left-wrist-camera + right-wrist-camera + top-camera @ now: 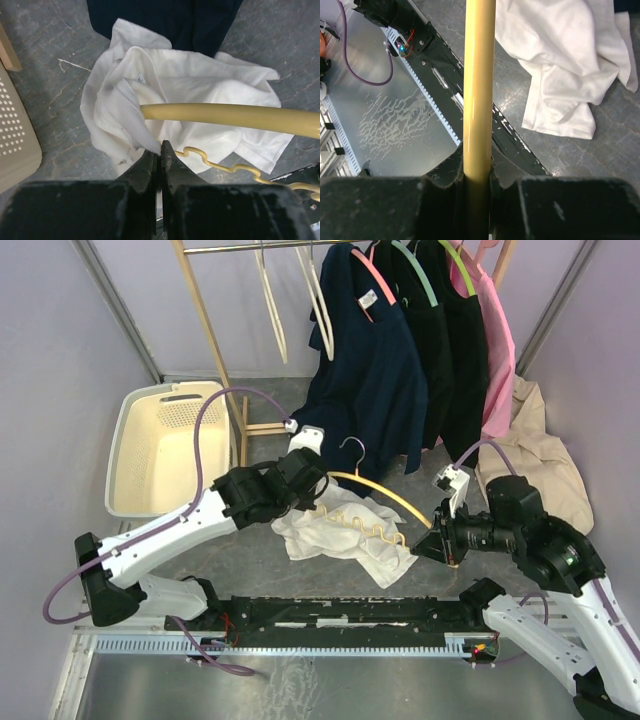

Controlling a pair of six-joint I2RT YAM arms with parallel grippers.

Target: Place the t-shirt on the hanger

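The white t-shirt (335,535) lies crumpled on the grey floor in the middle; it fills the left wrist view (200,100) and shows in the right wrist view (560,65). The yellow hanger (385,498) with its silver hook (355,448) lies across it, one arm pushed into the shirt (225,114). My left gripper (312,498) is shut on the shirt's ribbed neck edge (145,140). My right gripper (432,540) is shut on the hanger's other arm (479,90).
A cream laundry basket (160,445) stands at the left. A wooden rack (215,350) at the back holds navy (375,370), black and pink garments and cream hangers. A beige garment (540,455) lies at the right. A black rail (350,615) runs along the front.
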